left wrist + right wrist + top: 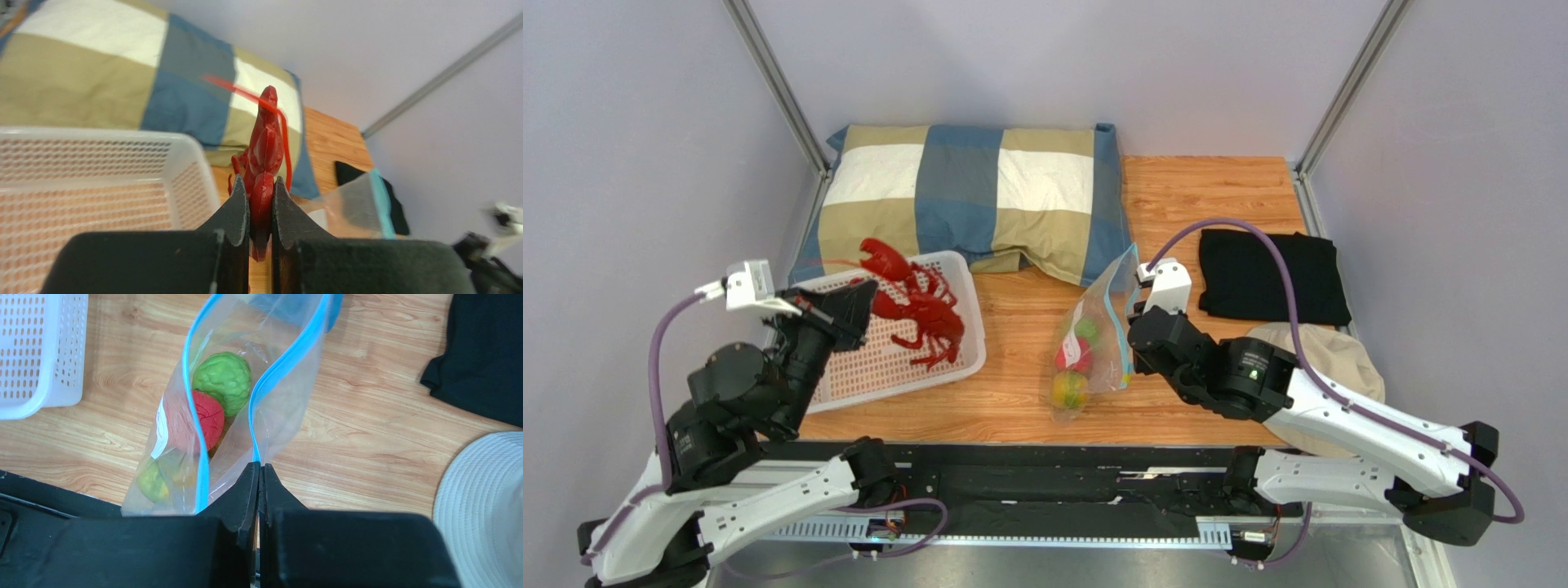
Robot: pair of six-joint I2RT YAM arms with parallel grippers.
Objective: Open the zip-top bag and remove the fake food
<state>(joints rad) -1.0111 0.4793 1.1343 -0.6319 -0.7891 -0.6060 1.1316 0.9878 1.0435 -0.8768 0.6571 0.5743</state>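
Left wrist view: lobster (265, 153) claw end hidden between the left fingers (236, 214); right arm (491, 260) blurred at the right edge | Right wrist view: zip-top bag (288, 398) lower end hidden behind the right fingers (242, 502); basket (37, 349), black cloth (485, 349) and pale hat (485, 496) cut off by edges

Left end effector (261, 190) and right end effector (258, 471), jaws tightly together, arms forward.

Lab booth: plain panels (634, 147), wooden table (1210, 196)
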